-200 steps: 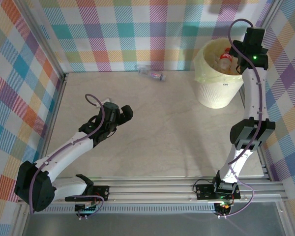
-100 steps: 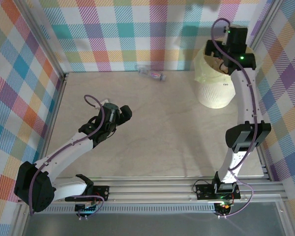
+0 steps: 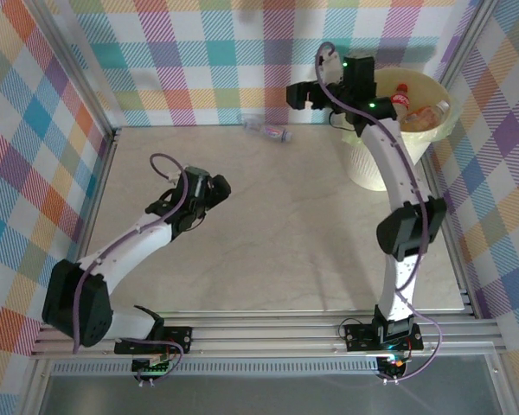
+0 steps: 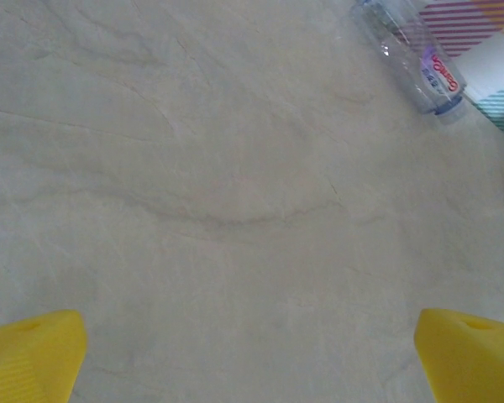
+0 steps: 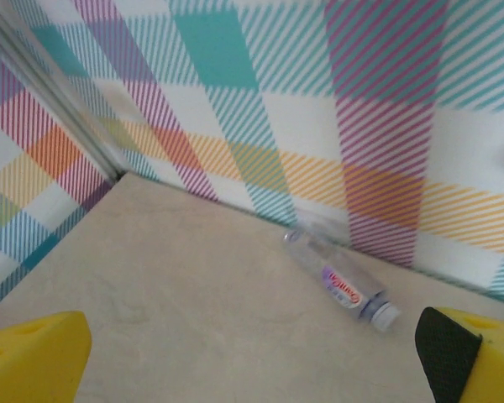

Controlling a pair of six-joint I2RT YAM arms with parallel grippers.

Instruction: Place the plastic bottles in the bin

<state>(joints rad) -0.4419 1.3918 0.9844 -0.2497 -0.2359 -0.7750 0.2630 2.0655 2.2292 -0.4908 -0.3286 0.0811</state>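
A small clear plastic bottle (image 3: 268, 131) is lying beside the checked wall (image 5: 235, 84). The left gripper (image 4: 252, 361) and right gripper (image 5: 252, 353) are holding their fingers (image 4: 29, 357) wide apart.

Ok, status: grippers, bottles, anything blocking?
Both open, empty: left gripper mid-table, right gripper beside the bin. One clear bottle lying by the back wall, other bottles in bin. Nothing blocking.

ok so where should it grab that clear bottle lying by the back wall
Around the labelled middle of the clear bottle, from above, pinching across its width: it lies flat on its side close to the wall, leaving little room behind it.
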